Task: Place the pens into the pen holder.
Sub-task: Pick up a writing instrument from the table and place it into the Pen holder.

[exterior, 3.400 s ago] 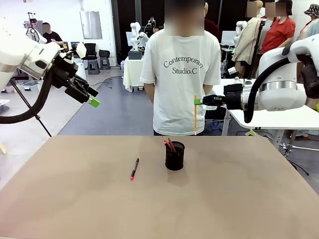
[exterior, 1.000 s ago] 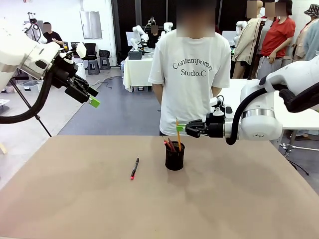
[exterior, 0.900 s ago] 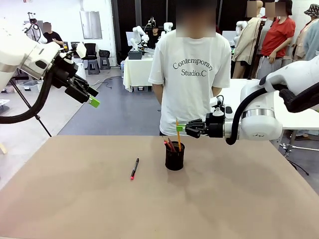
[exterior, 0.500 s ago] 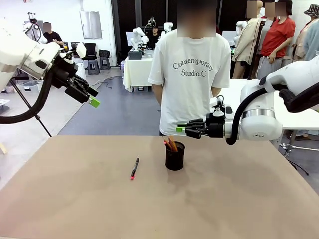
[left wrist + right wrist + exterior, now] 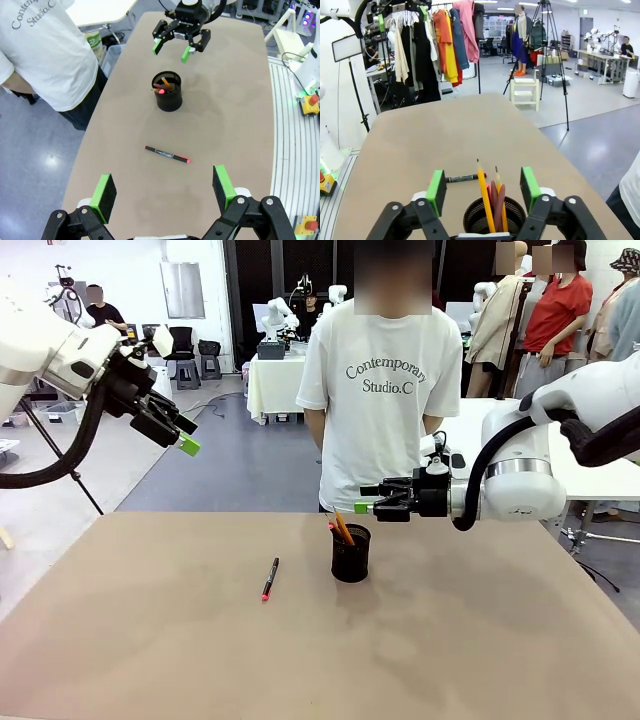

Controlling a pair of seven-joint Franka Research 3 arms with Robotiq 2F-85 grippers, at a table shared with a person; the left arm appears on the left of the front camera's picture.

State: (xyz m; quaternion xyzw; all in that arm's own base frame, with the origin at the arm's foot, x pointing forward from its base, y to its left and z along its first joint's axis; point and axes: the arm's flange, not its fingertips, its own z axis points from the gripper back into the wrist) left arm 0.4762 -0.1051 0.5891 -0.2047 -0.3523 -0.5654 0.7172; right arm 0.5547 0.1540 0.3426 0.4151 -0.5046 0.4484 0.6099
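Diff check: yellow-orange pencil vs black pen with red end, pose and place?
The yellow-orange pencil stands tilted inside the black mesh pen holder; the black pen with the red end lies flat on the brown table, apart from that holder. The pencil's lower part is hidden by the holder; the pen shows whole. Both are thin sticks.

pens half hidden inside pen holder, left arm cropped
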